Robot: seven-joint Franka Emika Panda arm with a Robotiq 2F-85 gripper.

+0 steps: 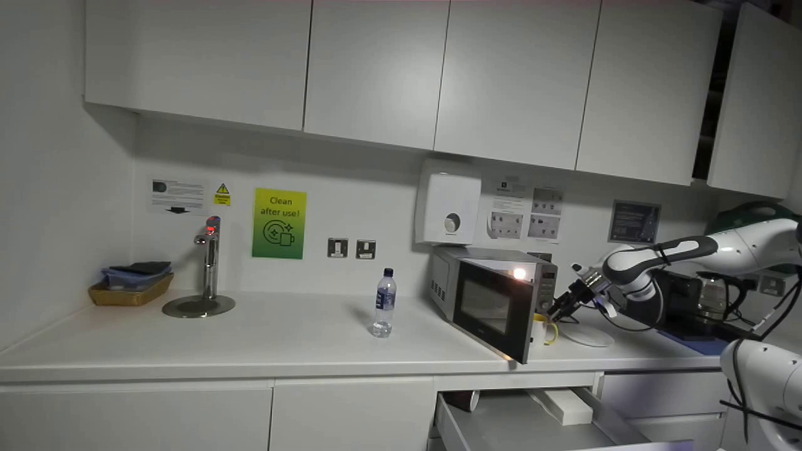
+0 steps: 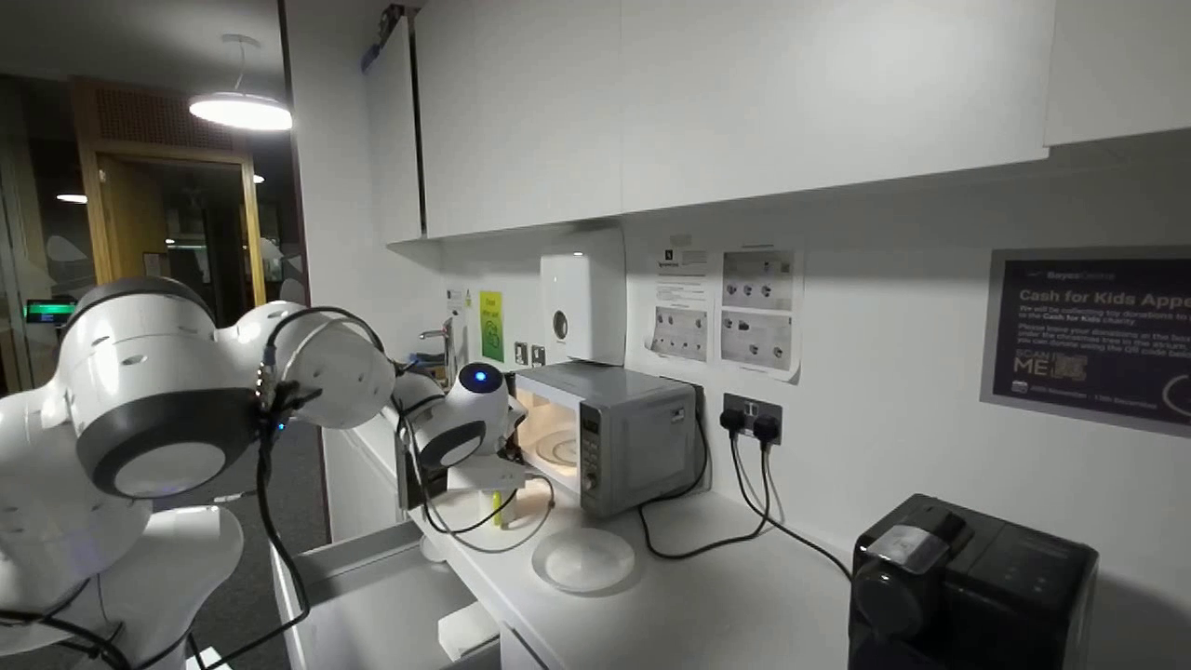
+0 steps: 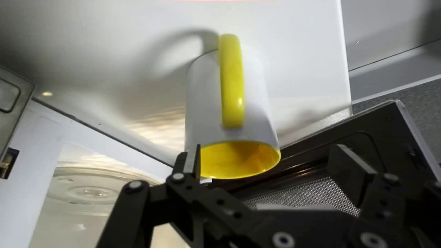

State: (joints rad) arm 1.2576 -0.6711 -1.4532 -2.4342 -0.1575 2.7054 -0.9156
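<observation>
A white mug [image 3: 206, 103] with a yellow handle and yellow inside stands upright on the white worktop. It also shows beside the open microwave door in an exterior view [image 1: 537, 332], and partly hidden behind the arm in an exterior view [image 2: 496, 508]. My gripper [image 3: 268, 150] is open and holds nothing. Its left finger in the wrist view overlaps the mug's rim; I cannot tell whether they touch. The right finger is apart from the mug, over the dark door. In an exterior view the gripper [image 1: 555, 315] points down at the mug's handle side.
The microwave [image 1: 451, 282] is open and lit, with a glass turntable [image 3: 93, 191] inside. A white plate [image 2: 584, 561] lies near the mug. A bottle [image 1: 385, 307] stands further along. Below, a drawer [image 1: 501, 429] is pulled out. A coffee machine [image 2: 977, 596] and cables stand nearby.
</observation>
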